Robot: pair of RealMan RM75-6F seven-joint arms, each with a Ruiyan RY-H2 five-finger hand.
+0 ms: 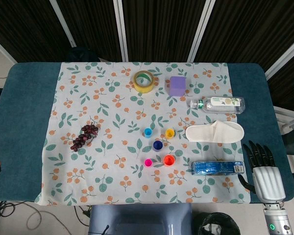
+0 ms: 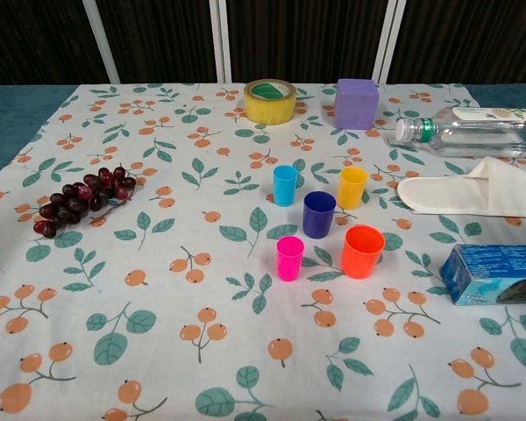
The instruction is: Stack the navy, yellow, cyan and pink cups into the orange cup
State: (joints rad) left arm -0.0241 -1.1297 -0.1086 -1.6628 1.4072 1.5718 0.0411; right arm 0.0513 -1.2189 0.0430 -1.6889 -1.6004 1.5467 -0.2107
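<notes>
Five small cups stand upright and apart near the middle of the leaf-patterned cloth. The orange cup (image 1: 169,160) (image 2: 362,252) is front right and the pink cup (image 1: 148,162) (image 2: 290,258) front left. The navy cup (image 1: 158,145) (image 2: 318,215) stands between them, a little further back. Behind it are the cyan cup (image 1: 148,132) (image 2: 285,185) on the left and the yellow cup (image 1: 170,133) (image 2: 351,188) on the right. My right hand (image 1: 264,171) is held above the table's front right corner with fingers spread and nothing in it, well away from the cups. The head view shows only part of my left hand, at its left edge.
A blue packet (image 1: 218,168) lies between the orange cup and my right hand. A white slipper (image 1: 214,131) and a clear bottle (image 1: 216,104) lie behind it. A tape roll (image 1: 143,81) and a purple block (image 1: 178,85) sit at the back, and grapes (image 1: 85,135) lie to the left.
</notes>
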